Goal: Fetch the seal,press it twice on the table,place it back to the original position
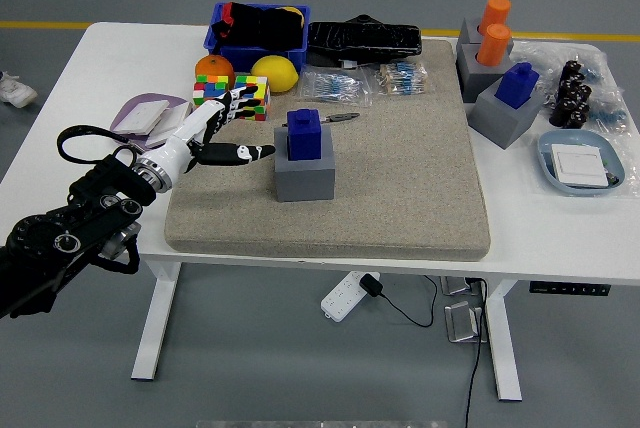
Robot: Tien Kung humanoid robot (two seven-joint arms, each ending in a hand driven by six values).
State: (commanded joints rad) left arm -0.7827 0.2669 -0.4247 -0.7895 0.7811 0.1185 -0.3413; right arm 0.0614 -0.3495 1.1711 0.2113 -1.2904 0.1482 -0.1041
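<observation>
Left arm enters from the lower left; its left hand (215, 140) hovers over the left part of the tan mat (400, 198), fingers spread and loosely extended, holding nothing, thumb pointing toward the seal. The blue seal (303, 133) stands upright in its grey holder block (304, 176) on the mat, just right of the fingertips and apart from them. Right arm out of view. Behind the hand, near the mat's far left corner: two scrambled puzzle cubes (233, 96), an orange (214, 68) and a lemon (275, 72), with a blue bin (262, 48) of dark items beyond them. A small pen-like tool (341, 117) lies on the mat just behind the seal. On the right side of the white table (110, 58): a second blue seal (518, 83) on a grey block, two orange cylinders (494, 28) on separate blocks behind it, and a pale blue tray (582, 163) near the right edge.
</observation>
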